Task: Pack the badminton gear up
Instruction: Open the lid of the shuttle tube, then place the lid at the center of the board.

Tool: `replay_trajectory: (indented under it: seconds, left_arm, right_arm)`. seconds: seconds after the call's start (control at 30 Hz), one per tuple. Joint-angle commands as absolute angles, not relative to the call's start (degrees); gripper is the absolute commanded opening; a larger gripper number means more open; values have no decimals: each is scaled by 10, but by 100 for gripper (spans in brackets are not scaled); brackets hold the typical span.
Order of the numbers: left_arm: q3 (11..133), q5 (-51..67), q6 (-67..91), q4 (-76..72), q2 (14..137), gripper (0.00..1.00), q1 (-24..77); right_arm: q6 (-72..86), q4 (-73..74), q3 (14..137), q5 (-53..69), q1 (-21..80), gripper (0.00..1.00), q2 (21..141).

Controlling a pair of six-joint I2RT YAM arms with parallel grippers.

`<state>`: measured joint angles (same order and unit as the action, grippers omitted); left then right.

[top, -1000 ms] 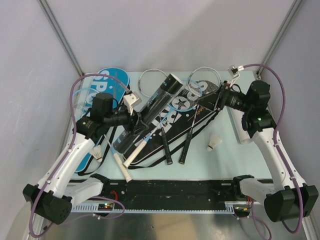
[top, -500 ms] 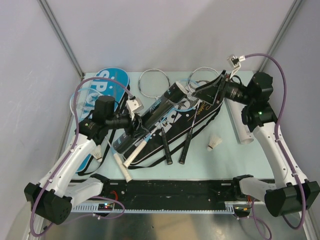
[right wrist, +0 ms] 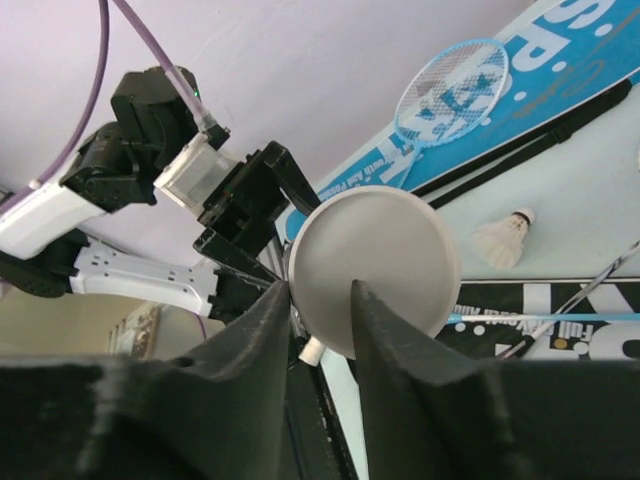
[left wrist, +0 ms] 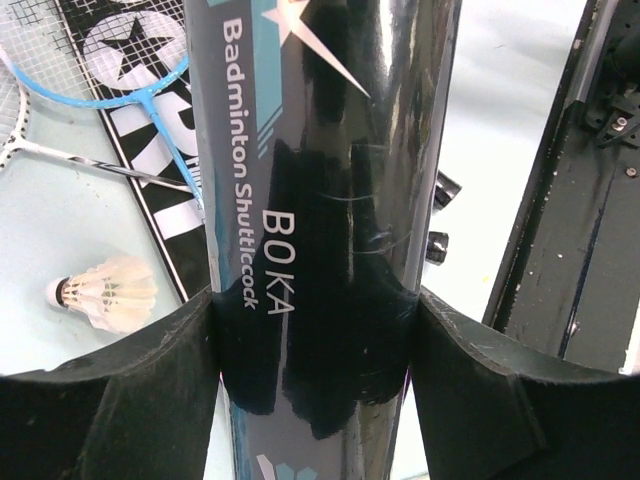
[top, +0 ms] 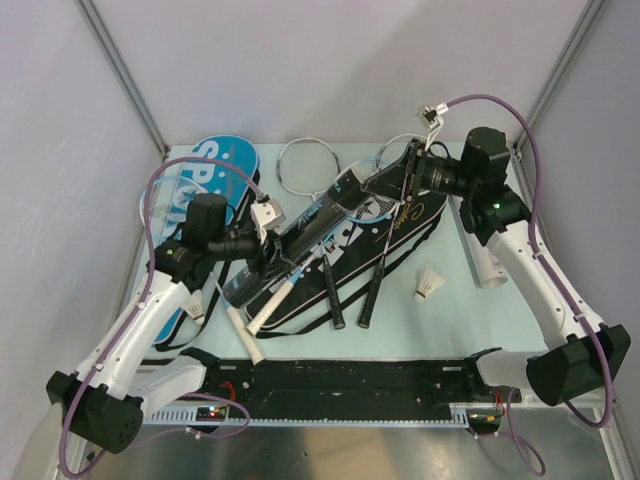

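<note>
L pincer [left wrist: 316, 345] clamps blk shuttle tube [left wrist: 330, 130]; R pincer [right wrist: 318, 305] gapped nr its cap [right wrist: 390, 250]

Four thin-framed rackets lie near the middle: two with black handles [top: 333, 297] [top: 370, 300] and two with white handles [top: 265, 305] [top: 243, 335]. Two small white feather shuttlecocks [top: 195, 303] [top: 430, 285] sit near left and near right. There are two cylinders: one glossy black shuttle tube [top: 310, 225] in the middle and one plain white plastic tube [top: 483, 265] at right. There are two flat fabric racket bags: one blue bag [top: 220, 160] far left and one black bag [top: 405, 222] in the middle.
</note>
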<state>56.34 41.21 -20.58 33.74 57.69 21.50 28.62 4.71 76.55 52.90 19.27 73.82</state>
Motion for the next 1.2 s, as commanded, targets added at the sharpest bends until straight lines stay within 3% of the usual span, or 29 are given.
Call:
replay_trajectory:
  seconds: [0.0,0.07,0.17,0.87,1.17]
  left_arm:
    - [571,428,-229,295,551,46,217]
    - [568,410,-233,295,547,44,218]
    - [563,381,-237,295,546,41,217]
    - [559,340,-230,295,556,38,217]
    - [562,279,-205,280,525,43,217]
  right_arm:
    - [279,69,792,502,194,23,735]
    - [296,58,791,509,181,8,732]
    - [323,32,788,528,164,1,725]
    - [381,-21,769,559,64,0,692]
    - [289,132,731,345,68,0,729]
